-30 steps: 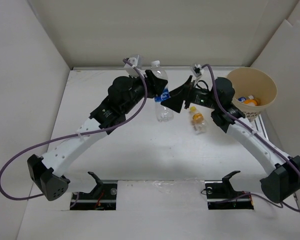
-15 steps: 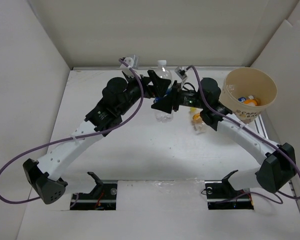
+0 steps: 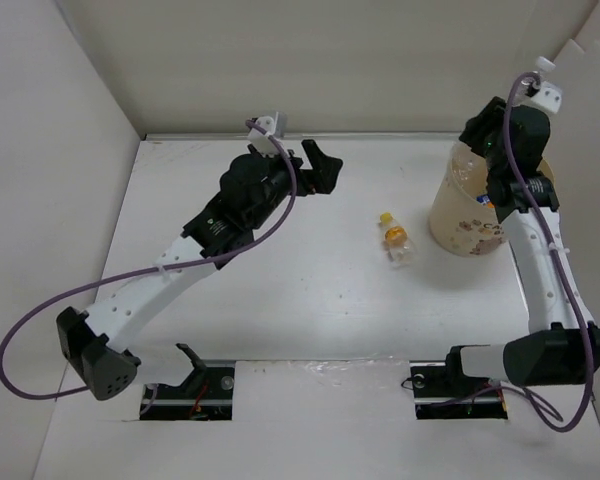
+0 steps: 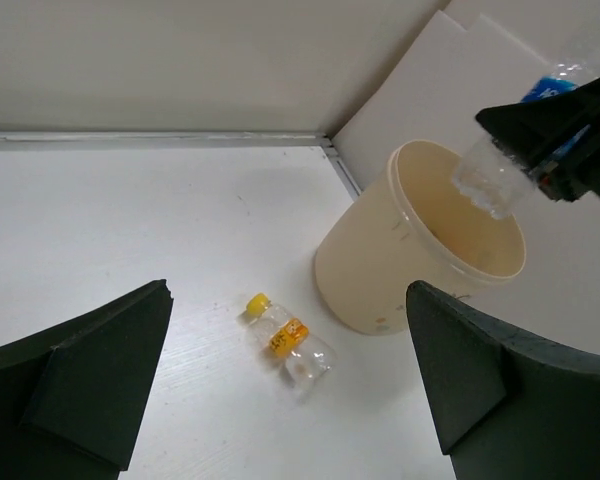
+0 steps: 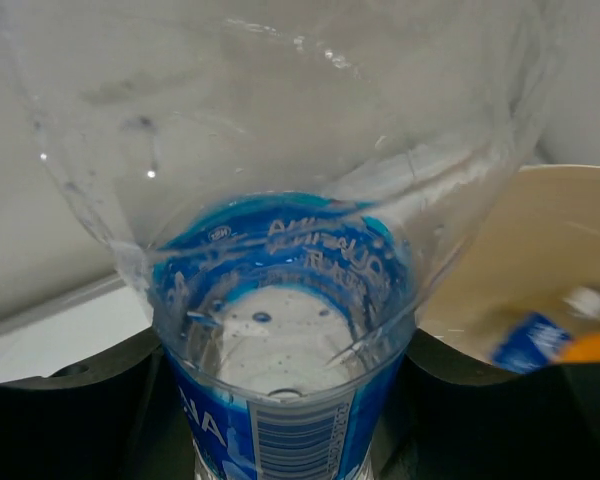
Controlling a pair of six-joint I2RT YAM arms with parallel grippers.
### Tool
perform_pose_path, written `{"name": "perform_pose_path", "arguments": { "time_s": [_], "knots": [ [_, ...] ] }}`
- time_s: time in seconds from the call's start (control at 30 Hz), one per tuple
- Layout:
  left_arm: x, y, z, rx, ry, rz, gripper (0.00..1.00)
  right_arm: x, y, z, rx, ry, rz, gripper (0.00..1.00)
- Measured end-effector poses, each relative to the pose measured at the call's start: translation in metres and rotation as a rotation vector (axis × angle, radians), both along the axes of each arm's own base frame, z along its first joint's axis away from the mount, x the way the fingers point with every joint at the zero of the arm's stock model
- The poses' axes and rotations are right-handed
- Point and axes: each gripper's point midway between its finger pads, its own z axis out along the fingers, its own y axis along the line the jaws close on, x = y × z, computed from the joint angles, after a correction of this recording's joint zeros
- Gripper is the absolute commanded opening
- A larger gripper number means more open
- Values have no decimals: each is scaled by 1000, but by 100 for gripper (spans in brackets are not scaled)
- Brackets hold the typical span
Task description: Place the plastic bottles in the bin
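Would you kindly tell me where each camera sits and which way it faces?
Top external: fixed above and behind the robot, looking down on the table; left arm and right arm show.
Left wrist: on the left arm, facing the far right corner, at the bin and yellow-capped bottle; the left fingers, open, frame it.
Right wrist: raised by the bin, looking along the blue-labelled bottle that the right fingers clamp.
Shared: top and left wrist both show bin and yellow-capped bottle.
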Motion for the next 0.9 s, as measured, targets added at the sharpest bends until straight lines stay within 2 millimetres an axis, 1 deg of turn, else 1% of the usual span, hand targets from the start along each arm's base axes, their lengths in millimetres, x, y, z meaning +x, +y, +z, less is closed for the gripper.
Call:
{"name": "perform_pose_path", "arguments": {
  "time_s": [0.03,0.07,0.1,0.13,0.17,0.2,0.27,0.33,0.43,0.5,0.6,0.67,0.77,0.83,0.9],
  "knots": [
    [4,-6,-7,11,12,-9,100,0,-24,-6,-8,26,-87,4],
    [8,-12,-15,25,26,-18,100,0,-46,-14,-15,53,-165,6],
    [13,-20,-25,41,44,-29,100,-1,-66,-24,-20,86,-239,23],
    [20,-29,-36,61,66,-40,100,-3,-82,-33,-26,120,-298,55],
    [26,-38,-47,80,87,-49,100,-6,-97,-44,-31,156,-356,89],
    [33,-49,-59,102,116,-62,100,-9,-107,-52,-28,183,-401,100],
    [47,-68,-88,150,178,-79,100,-16,-117,-63,-44,231,-457,100],
    [57,-84,-114,192,250,-87,100,-23,-123,-67,-53,257,-501,100],
    [67,-105,-147,229,347,-94,100,-32,-128,-61,-63,254,-553,100],
    [68,-117,-167,243,412,-105,100,-41,-129,-52,-65,237,-574,100],
    [68,-134,-187,250,496,-135,100,-56,-117,-29,-58,174,-562,100],
    [74,-152,-194,243,537,-169,100,-68,-104,-9,-46,116,-527,100],
    [78,-175,-207,227,584,-218,100,-86,-87,17,-27,37,-474,100],
    [79,-187,-221,219,628,-249,100,-95,-79,27,-17,2,-445,100],
    [75,-197,-239,212,681,-280,100,-99,-71,29,-16,-9,-416,100]
  ]
}}
